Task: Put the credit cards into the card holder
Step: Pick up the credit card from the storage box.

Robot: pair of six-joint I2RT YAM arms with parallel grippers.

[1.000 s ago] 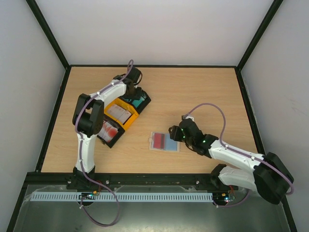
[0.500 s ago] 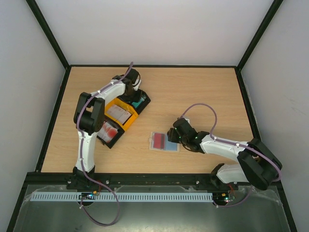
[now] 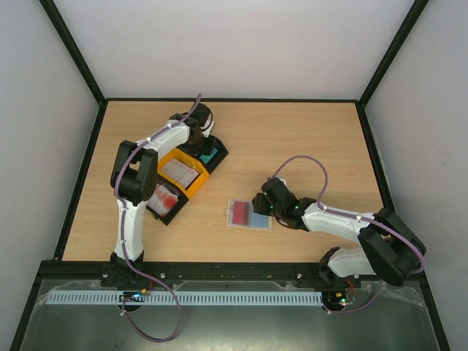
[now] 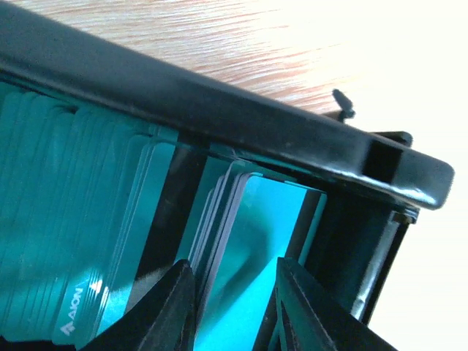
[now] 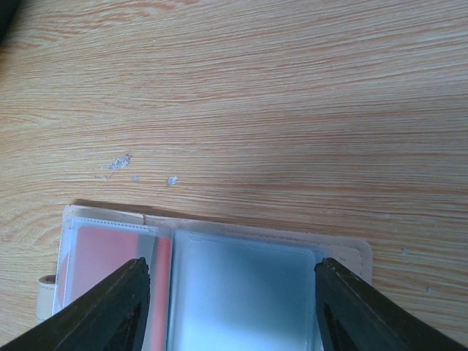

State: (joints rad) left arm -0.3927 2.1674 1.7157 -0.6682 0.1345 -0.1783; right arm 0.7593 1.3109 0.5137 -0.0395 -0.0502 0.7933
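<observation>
The card holder (image 3: pixel 248 214) lies open mid-table, with a red card (image 5: pixel 102 263) in its left clear sleeve and a pale blue-grey sleeve (image 5: pixel 241 292) on the right. My right gripper (image 3: pixel 265 207) hovers low at the holder's right edge. It is open, its fingers (image 5: pixel 117 307) spanning that right sleeve. My left gripper (image 3: pixel 207 146) reaches down into the black bin (image 4: pixel 219 110) of teal credit cards (image 4: pixel 73 219). Its jaws stand partly open astride one leaning teal card (image 4: pixel 256 241), and a gap shows between the fingers.
A yellow bin (image 3: pixel 191 159) with white-grey cards (image 3: pixel 180 172) sits beside the teal bin. Below it is a black bin (image 3: pixel 174 210) holding white cards with red marks (image 3: pixel 164 196). Black frame rails edge the table.
My right arm has lowered, bringing its gripper onto the holder's right edge. The left gripper has shifted slightly inside the teal bin and its jaws have narrowed.
</observation>
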